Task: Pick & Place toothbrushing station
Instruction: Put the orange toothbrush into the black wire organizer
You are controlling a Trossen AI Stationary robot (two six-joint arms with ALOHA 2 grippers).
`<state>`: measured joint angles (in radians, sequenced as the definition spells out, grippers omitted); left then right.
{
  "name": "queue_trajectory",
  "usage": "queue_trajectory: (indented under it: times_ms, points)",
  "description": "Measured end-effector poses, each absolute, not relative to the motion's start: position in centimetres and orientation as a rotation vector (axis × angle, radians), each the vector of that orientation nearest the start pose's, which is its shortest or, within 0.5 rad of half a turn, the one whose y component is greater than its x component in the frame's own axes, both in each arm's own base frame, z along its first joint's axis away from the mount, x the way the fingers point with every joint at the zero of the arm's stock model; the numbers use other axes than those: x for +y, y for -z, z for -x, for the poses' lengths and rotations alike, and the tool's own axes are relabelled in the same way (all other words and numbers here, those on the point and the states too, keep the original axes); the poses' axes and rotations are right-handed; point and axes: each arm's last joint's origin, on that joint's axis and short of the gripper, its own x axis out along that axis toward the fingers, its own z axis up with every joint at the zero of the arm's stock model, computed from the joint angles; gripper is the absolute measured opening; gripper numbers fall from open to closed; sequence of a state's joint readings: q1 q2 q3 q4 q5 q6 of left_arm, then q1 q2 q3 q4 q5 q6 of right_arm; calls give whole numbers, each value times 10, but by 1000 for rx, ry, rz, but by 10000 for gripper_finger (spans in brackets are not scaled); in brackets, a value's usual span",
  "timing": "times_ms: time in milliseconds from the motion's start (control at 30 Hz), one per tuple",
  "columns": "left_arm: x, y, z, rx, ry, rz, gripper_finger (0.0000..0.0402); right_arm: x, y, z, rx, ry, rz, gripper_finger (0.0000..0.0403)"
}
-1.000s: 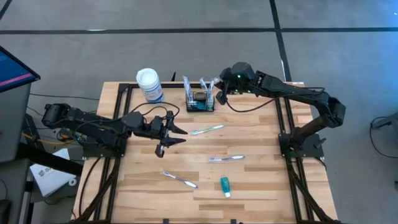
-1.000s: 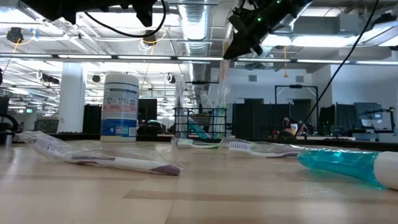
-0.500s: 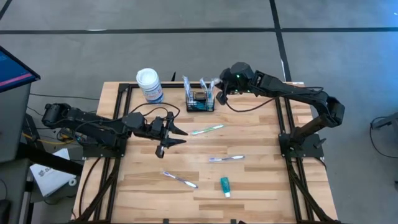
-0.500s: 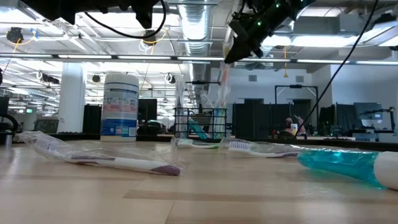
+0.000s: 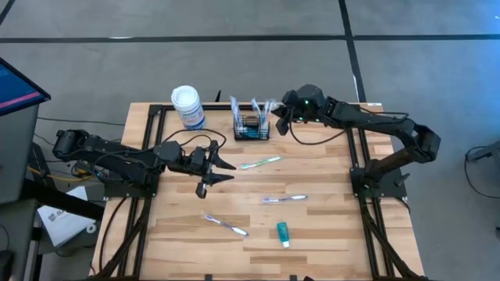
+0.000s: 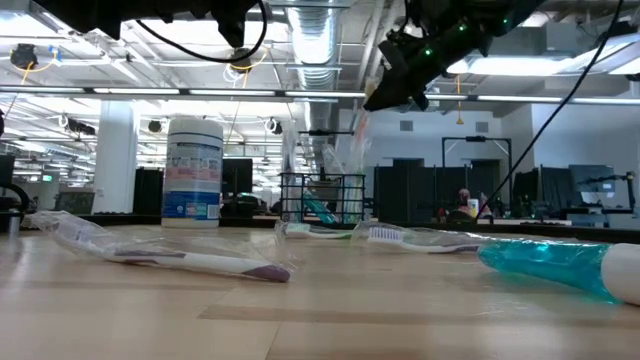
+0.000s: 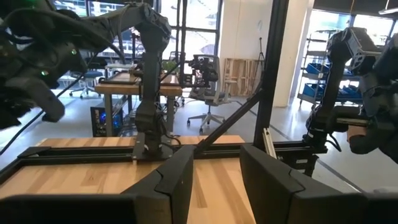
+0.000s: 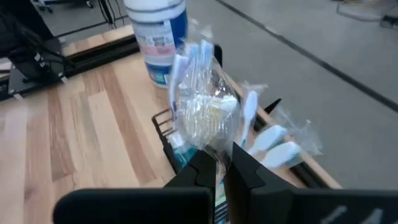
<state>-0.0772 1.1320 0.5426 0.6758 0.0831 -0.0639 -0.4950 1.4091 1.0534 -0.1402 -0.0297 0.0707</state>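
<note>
A light wooden table (image 5: 328,179) carries a wire-mesh basket (image 5: 251,127), a white-lidded canister (image 5: 187,107), three wrapped toothbrushes (image 5: 260,162) (image 5: 284,199) (image 5: 226,225) and a teal toothpaste tube (image 5: 282,233).

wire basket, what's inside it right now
The wire basket holds several wrapped toothbrushes standing upright and something teal low down; its floor is hidden by wrappers.

We see a white-lidded canister (image 5: 187,106) with a blue label standing at the far end of the wooden worktop (image 5: 328,179). Three wrapped toothbrushes (image 5: 260,162) lie scattered mid-worktop, and a teal toothpaste tube (image 5: 283,233) lies near its front edge.
</note>
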Motion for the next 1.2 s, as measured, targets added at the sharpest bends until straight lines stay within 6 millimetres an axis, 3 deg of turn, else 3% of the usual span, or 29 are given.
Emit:
queue_trajectory:
  times_ms: [667,1200]
  points:
    - [-21,-265,-240,-83,158,53,127,-150,-287,-275,479,482,-212,1]
    - [-21,-264,-240,-81,158,52,127,-165,-240,-299,607,486,-248,6]
